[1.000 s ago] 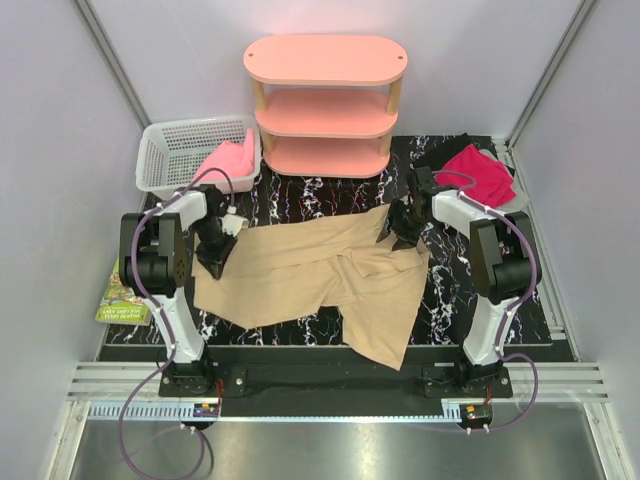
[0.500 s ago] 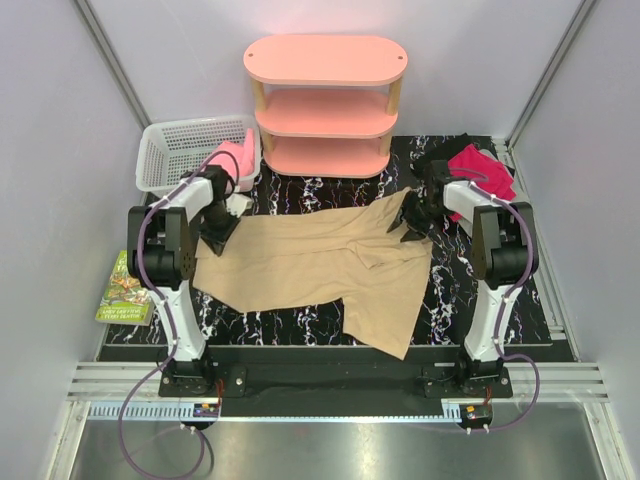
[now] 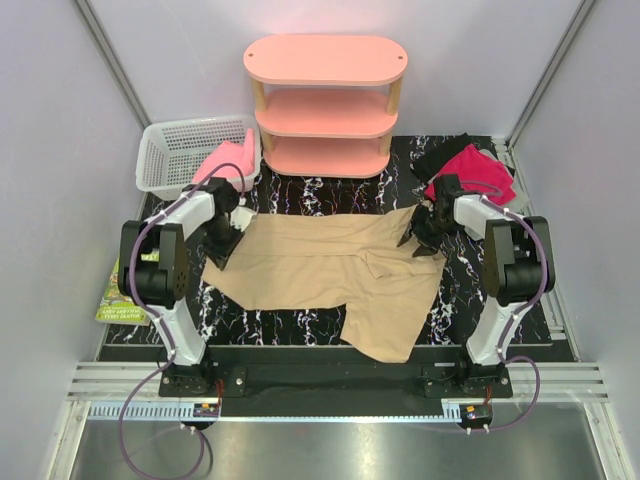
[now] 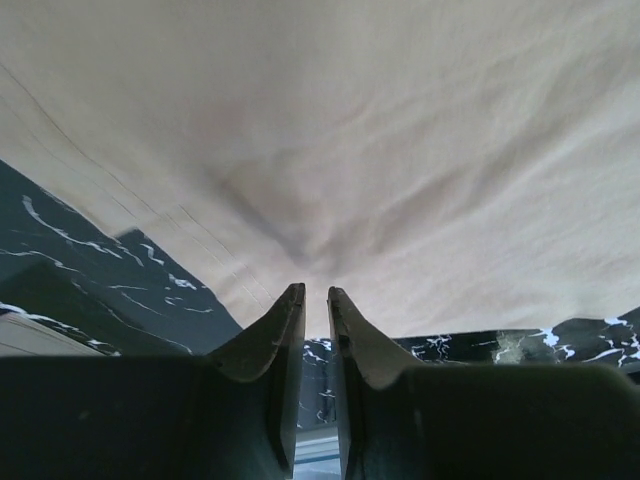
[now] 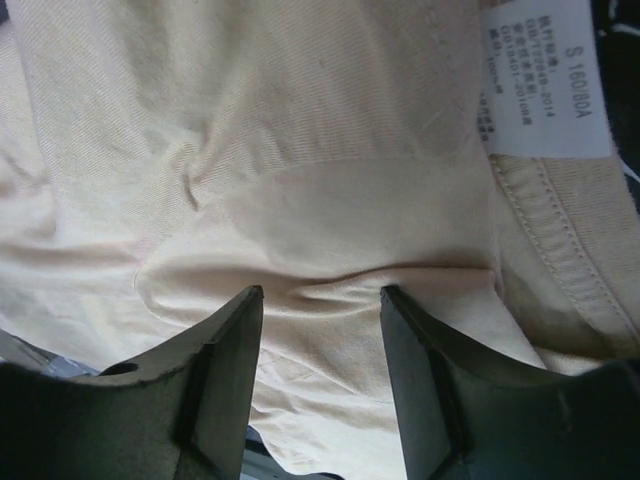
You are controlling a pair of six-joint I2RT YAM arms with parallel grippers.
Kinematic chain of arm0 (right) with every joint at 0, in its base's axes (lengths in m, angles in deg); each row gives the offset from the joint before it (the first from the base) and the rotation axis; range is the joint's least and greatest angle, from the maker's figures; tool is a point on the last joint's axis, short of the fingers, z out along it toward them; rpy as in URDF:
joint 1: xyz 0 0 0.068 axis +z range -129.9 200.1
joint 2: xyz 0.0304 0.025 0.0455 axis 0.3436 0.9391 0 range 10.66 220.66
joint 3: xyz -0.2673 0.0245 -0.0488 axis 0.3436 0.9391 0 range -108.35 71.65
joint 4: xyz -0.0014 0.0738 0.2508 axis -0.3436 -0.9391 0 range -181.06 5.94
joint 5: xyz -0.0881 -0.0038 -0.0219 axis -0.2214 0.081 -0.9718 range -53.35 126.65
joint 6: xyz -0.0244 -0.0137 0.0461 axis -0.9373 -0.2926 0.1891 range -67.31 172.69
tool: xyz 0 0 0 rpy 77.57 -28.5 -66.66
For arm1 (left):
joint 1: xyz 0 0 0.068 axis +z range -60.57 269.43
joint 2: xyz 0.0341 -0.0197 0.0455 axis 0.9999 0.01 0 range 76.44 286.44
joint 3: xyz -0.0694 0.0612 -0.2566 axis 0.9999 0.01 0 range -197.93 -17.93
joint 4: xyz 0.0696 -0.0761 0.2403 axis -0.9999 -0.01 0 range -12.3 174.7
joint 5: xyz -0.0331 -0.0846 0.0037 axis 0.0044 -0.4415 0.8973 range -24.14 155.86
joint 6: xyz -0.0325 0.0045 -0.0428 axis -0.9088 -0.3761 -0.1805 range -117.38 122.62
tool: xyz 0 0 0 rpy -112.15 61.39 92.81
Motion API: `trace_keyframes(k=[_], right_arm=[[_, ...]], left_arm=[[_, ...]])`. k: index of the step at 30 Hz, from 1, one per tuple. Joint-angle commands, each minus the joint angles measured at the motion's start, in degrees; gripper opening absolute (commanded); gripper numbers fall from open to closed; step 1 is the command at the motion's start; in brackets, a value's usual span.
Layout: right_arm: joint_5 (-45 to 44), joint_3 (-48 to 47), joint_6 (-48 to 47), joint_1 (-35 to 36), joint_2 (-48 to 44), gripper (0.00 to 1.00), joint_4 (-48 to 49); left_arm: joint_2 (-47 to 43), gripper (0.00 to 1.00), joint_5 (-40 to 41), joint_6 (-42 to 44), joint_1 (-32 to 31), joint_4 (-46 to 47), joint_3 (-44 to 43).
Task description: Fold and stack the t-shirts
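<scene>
The large tan t-shirt [image 3: 330, 265] lies spread across the black marbled table [image 3: 300, 195], with one flap hanging toward the near edge. My left gripper [image 3: 225, 240] is at the shirt's left edge. In the left wrist view its jaws [image 4: 315, 290] are nearly together, just above the tan cloth [image 4: 350, 130], with nothing between the tips. My right gripper [image 3: 420, 235] is at the shirt's right end. Its jaws [image 5: 320, 290] stand wider, open over the tan cloth [image 5: 300, 130] near the white label [image 5: 545, 75]. A magenta-red t-shirt [image 3: 470, 175] on a black one [image 3: 440, 152] lies at the far right.
A white mesh basket [image 3: 170, 150] at the far left has a light pink t-shirt [image 3: 225, 160] draped over its rim. A pink three-tier shelf [image 3: 325, 100] stands at the back centre. A green book [image 3: 125, 295] lies at the table's left edge.
The tan shirt's right end moved outward, and its left end shifted slightly inward. The shirt now lies flatter and more stretched, with a straighter far edge.
</scene>
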Motion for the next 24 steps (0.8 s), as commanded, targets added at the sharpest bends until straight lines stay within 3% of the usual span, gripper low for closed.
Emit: trace_keyframes(k=[1,9,12,16,24], right_arm=[[-4.90,0.38,-2.07,-0.23,-3.48,0.66,-1.84],[-5.96,-3.58,-1.37,2.31,-16.38,0.87,-3.33],[-5.26,0.53,0.38,5.65,-22.96,0.84,-5.44],[-0.96,14.65,6.01,10.83,-32.55,0.79,-7.19],[0.72,30.60,18.58,19.62,-54.08,0.78,-15.45]], left_arm=[[-4.52,0.20,-1.77,-0.75,0.16,1.50,1.78],[-19.98,0.23,-3.97,0.82,0.07,-2.99,2.99],[-24.03,0.23,-3.54,2.14,0.16,-2.11,8.96],[-25.97,0.23,-3.01,2.41,0.16,0.17,15.56],[-25.18,0.23,-2.57,1.09,0.16,2.99,19.53]])
